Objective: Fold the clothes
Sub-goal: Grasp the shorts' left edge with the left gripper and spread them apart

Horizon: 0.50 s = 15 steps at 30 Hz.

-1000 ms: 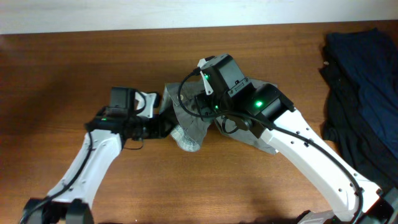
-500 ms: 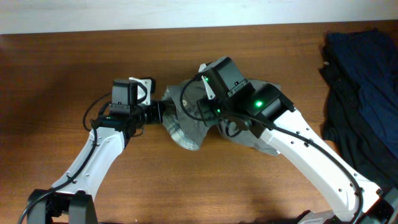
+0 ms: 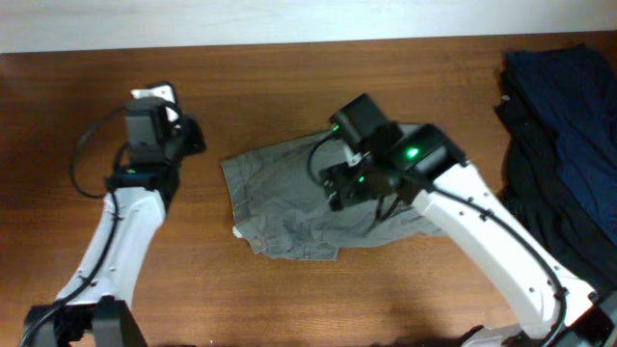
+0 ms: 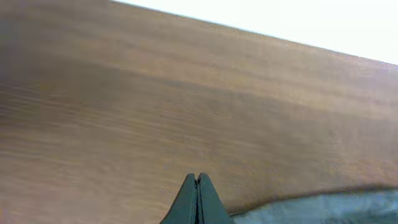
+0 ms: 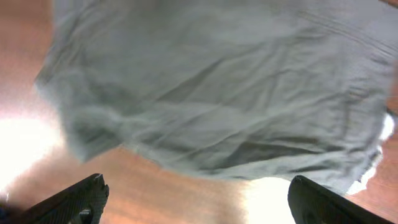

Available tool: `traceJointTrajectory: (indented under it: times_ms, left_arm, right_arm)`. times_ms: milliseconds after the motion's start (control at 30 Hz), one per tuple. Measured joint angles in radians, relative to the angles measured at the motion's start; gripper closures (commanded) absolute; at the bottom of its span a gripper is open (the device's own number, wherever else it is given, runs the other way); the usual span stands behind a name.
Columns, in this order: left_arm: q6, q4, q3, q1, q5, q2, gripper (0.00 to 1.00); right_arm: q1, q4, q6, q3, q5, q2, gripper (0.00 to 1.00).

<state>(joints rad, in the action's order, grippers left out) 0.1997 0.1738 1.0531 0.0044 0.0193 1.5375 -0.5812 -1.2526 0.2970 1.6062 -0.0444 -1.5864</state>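
The clothes, wrinkled grey-olive shorts [image 3: 289, 207], lie spread on the wooden table [image 3: 96, 251] at the centre. My right gripper [image 3: 339, 191] hovers over their right half, open wide with nothing between its fingers. In the right wrist view the shorts [image 5: 217, 93] fill the upper frame, and the right gripper [image 5: 199, 200] shows its dark fingertips [image 5: 81, 199] far apart over bare wood. My left gripper [image 3: 199, 138] is shut and empty, to the left of the shorts and apart from them. In the left wrist view the left gripper [image 4: 197, 182] is pressed together, with a strip of the shorts [image 4: 323, 210] at lower right.
A heap of navy and black garments [image 3: 559, 125] lies at the table's right end. A white wall [image 3: 289, 19] runs along the table's far edge. Bare wood lies left of and in front of the shorts.
Both grippers held the bunched shorts up earlier. The right has opened and the left has shut and drawn back to the left. The shorts now lie flatter and spread on the table.
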Motion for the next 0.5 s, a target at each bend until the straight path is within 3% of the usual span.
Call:
traceJointTrajectory:
  times_ms: [133,267,333,433,500]
  left_arm:
    - [-0.024,0.161,0.064,0.024,-0.153,0.000,0.62]
    - [-0.027,0.455,0.074,-0.014,-0.300,0.014,0.60]
    - [-0.027,0.530,0.073,-0.045,-0.353,0.039,0.61]
    - [-0.026,0.597,0.072,-0.111,-0.459,0.080,0.39]
    - [-0.031,0.620,0.072,-0.143,-0.492,0.082,0.33]
  right_arm:
    - [0.175,-0.002,0.024,0.000,-0.011,-0.005,0.03]
    - [0.360,-0.043,0.037,0.000,0.018,-0.055,0.03]
    - [0.425,-0.051,0.035,-0.001,0.040,-0.081,0.03]
    - [0.515,-0.052,0.028,-0.020,0.073,-0.103,0.01]
    - [0.537,-0.055,0.022,-0.033,0.085,-0.103,0.00]
